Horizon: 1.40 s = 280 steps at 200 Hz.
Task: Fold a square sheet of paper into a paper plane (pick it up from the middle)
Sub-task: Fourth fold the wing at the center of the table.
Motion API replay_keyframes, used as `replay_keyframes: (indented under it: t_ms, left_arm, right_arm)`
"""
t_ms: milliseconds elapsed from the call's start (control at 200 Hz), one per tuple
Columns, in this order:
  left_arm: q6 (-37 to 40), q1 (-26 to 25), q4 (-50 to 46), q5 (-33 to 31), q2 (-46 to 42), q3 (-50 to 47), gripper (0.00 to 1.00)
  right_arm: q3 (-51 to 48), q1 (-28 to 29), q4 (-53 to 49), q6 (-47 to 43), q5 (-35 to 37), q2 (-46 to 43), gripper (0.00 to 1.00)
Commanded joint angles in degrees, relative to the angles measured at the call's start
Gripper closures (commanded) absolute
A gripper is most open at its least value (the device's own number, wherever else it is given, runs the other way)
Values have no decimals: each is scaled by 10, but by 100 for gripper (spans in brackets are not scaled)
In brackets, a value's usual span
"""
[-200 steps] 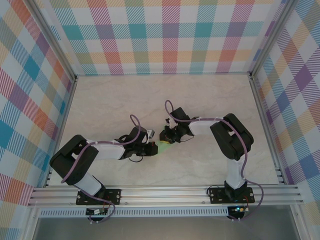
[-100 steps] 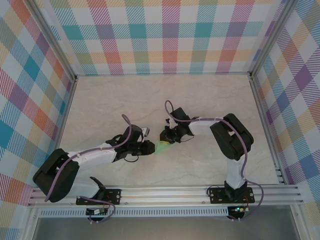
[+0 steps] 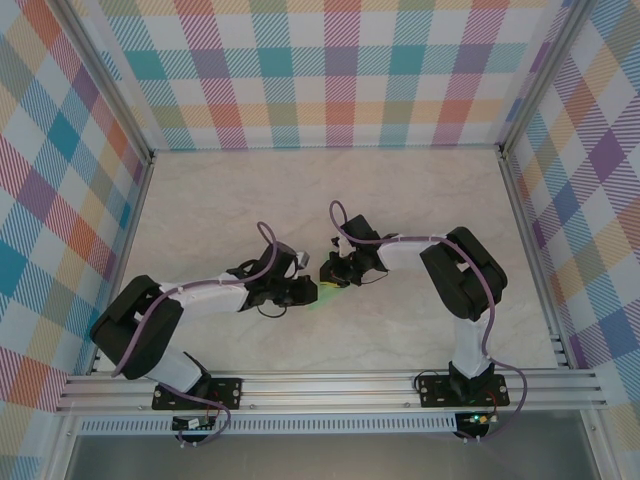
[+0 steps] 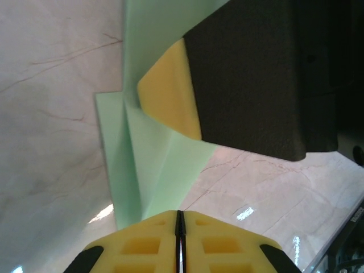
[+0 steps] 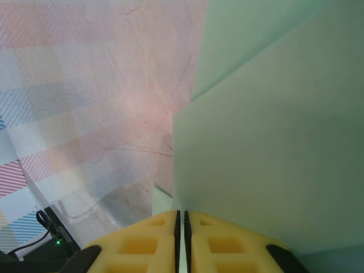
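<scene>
Evidently, the paper plane [image 3: 324, 296] is held by the right gripper only, just above the marble-patterned table [image 3: 220, 200] near its middle, and that is judged to be the main hazard. If the right arm is drawn away or twisted unevenly, the thin sheet could be torn along its centre crease, or the folded layers could be pulled open. A slip is also thought possible, since no paper is taken between the yellow pads of the left gripper [image 4: 179, 219].

In the left wrist view those pads are seen pressed together with the mint sheet lying beyond their tips. In the right wrist view the right gripper [image 5: 182, 219] is likewise closed, with the paper's edge [image 5: 273, 142] caught between its pads.

From above, the left gripper [image 3: 300, 291] is carried on a forearm stretched low and rightward from the near-left base. The right gripper [image 3: 336, 274] is brought in leftward from a raised elbow. The two are set just beside each other, the plane between them.
</scene>
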Motion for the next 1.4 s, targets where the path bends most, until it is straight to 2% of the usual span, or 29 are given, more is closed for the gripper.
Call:
replay_keyframes:
  t_ms: [0, 135, 400, 805, 1395]
  left_arm:
    - [-5, 9, 32, 42, 23, 17, 90]
    - [-4, 9, 40, 54, 42, 13, 91]
    - [7, 9, 26, 28, 38, -18, 92]
    - [3, 9, 37, 27, 39, -65, 93]
    - [-8, 9, -20, 14, -46, -105, 93]
  right_arm:
    - [-2, -4, -18, -14, 23, 17, 87]
    - [-2, -4, -18, -14, 24, 19, 87]
    - [-4, -4, -20, -16, 25, 24, 87]
    - [-2, -4, -23, -16, 31, 28, 87]
    - [5, -5, -29, -17, 29, 28, 86]
